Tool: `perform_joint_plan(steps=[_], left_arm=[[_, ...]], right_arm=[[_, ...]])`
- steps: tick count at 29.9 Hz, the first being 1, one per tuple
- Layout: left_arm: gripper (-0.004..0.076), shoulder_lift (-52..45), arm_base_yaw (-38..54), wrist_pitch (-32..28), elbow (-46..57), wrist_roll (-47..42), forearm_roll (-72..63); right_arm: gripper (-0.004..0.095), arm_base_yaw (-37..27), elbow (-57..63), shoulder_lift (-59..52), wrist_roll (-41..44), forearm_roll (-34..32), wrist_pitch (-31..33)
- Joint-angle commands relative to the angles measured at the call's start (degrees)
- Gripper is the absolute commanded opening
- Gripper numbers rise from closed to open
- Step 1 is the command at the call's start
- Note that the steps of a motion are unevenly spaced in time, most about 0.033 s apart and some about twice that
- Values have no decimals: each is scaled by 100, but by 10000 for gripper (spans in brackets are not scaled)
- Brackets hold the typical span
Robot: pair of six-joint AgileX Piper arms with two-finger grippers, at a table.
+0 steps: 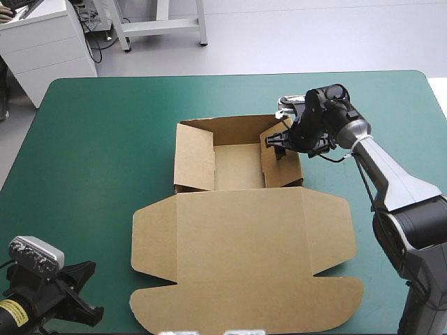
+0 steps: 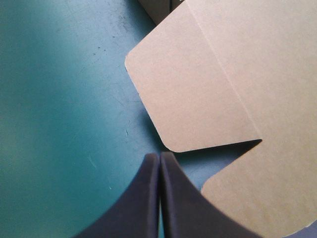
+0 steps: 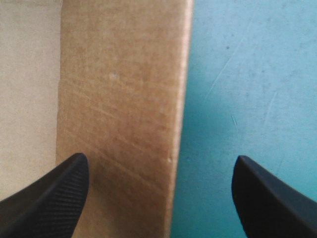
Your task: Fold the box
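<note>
Two pincers: my right pincer [image 3: 159, 158] is released astride a wall of the box [image 1: 237, 244] at 2 o'clock, my left pincer [image 2: 159, 157] is clenched, empty, at 7.

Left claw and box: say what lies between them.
Nothing but a strip of bare cover separates the left claw from the box; the left wrist view shows it.

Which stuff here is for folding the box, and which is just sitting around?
For the job: brown box, lid flat; right gripper, open over its right wall; left gripper, shut, near the lid's flap.
Just lying about: only the teal-green cover under it.
</note>
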Motion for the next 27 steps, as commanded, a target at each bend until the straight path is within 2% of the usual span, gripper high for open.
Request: perform_joint_plan(steps=[1,6,9,12,15,23,27], left_arm=[[-30,-26,-8,-520,-51,34,-76],[-30,-74,-8,-535,-51,94,-76],[-30,-74,-8,-535,-51,94,14],[-30,-74,-8,-535,-51,94,87],[-30,-74,-8,-525,-51,94,87],[-30,-74,-8,-513,-51,94,87],[-30,-74,-8,-513,-51,94,87]], right_arm=[[734,4,-190,-202,-48,30,-118],[729,4,-190,-30,-89,169,139],[658,4,-190,2,-97,205,178],[422,4,-192,2,-97,205,222],[12,4,-192,2,-97,180,296],[-23,4,-192,2,-119,135,342],[-23,-51,-381,-9,-442,-6,466]])
